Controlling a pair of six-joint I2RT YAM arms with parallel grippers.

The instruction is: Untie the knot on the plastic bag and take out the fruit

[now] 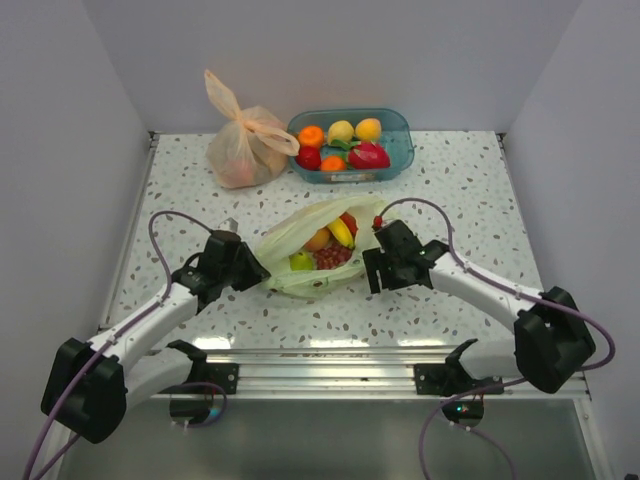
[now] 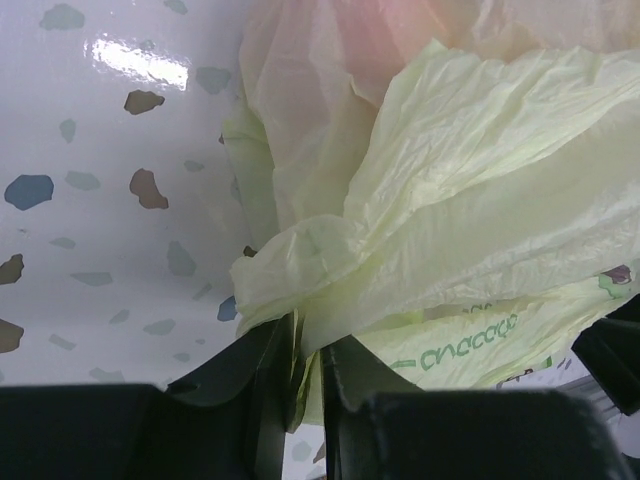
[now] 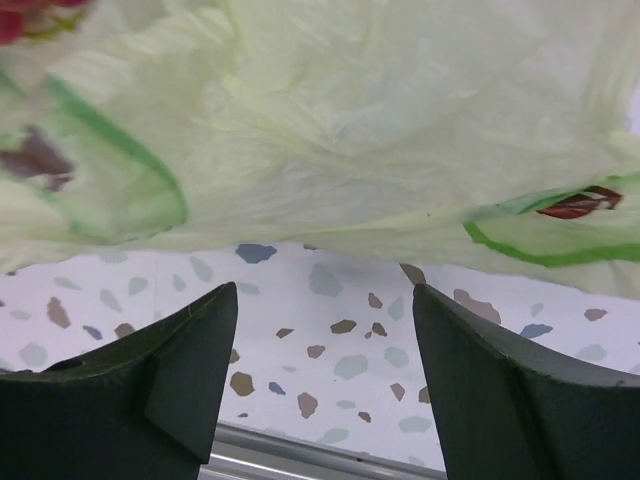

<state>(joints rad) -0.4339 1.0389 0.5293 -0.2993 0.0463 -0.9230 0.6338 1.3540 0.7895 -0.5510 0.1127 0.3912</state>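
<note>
The plastic bag (image 1: 288,236) lies in the middle of the table (image 1: 460,200), between the two arms, with its mouth spread wide and facing up. The fruit (image 1: 331,246) shows inside it: a banana (image 1: 341,232), a green apple (image 1: 302,261), a dark red cluster (image 1: 334,257) and an orange-pink piece beside them. No tied knot shows on the open bag in any view, so the untying looks finished and the step in hand seems to be holding the mouth open for the first pick. The left gripper (image 2: 305,350) sits at the bag's left edge, its jaws nearly together with a gathered fold of the green film pinched between them. How firmly it holds that fold cannot be told. The right gripper (image 3: 325,300) is at the bag's right edge with its jaws spread wide and nothing between them, the film hanging just ahead of it over bare table. The next move probably calls for the right arm to move to the bag's rim and take hold of the film. Meanwhile the left side should keep the mouth from collapsing. The orange bag (image 1: 243,140) and the blue basket (image 1: 399,131) stand close together at the back
</note>
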